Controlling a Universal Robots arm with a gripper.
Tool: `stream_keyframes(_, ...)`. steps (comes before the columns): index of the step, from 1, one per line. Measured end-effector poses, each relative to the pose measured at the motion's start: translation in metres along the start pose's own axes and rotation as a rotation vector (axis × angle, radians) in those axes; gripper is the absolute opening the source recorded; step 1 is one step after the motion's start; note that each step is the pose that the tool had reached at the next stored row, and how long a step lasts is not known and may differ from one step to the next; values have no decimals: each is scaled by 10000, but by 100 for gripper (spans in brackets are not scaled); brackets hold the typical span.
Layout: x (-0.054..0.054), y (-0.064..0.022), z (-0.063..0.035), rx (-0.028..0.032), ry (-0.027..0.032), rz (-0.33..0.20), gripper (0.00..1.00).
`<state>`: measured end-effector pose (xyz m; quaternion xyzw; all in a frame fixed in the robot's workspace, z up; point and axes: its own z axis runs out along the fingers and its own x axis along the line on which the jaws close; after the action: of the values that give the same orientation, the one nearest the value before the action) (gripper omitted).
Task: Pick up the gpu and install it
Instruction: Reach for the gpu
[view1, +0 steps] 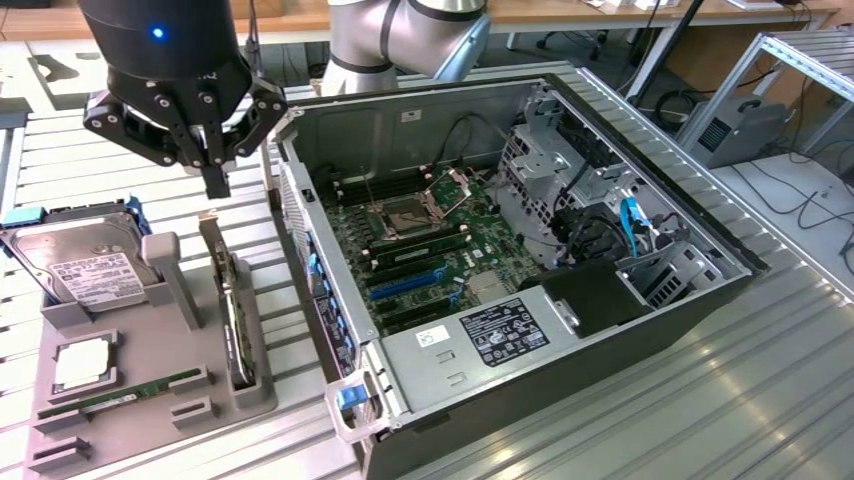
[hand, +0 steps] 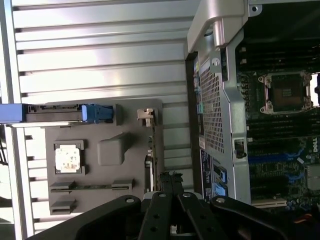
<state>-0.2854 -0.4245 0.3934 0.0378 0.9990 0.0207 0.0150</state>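
Note:
The gpu (view1: 235, 318) stands on its long edge in a slot at the side of the grey holder tray (view1: 134, 425) nearest the computer case, its pale bracket end (view1: 208, 228) toward the far side. In the wrist view the gpu (hand: 151, 150) appears as a thin strip, with the bracket (hand: 146, 116) at its end. My gripper (view1: 216, 182) hangs shut and holds nothing, above the gpu's bracket end and clear of it. Its closed fingertips (hand: 171, 176) sit just beside the card's edge in the wrist view.
The tray also holds a silver hard drive (view1: 80, 265), a processor chip (view1: 83, 365) and a green memory stick (view1: 120, 393). The open computer case (view1: 667, 300) lies at the exterior view's right, showing its motherboard with blue slots (view1: 400, 285) and processor socket (hand: 285, 92).

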Motion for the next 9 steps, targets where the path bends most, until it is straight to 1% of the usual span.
stream_keyframes(9, -2, -31, -1, -1, -1, 0, 11)
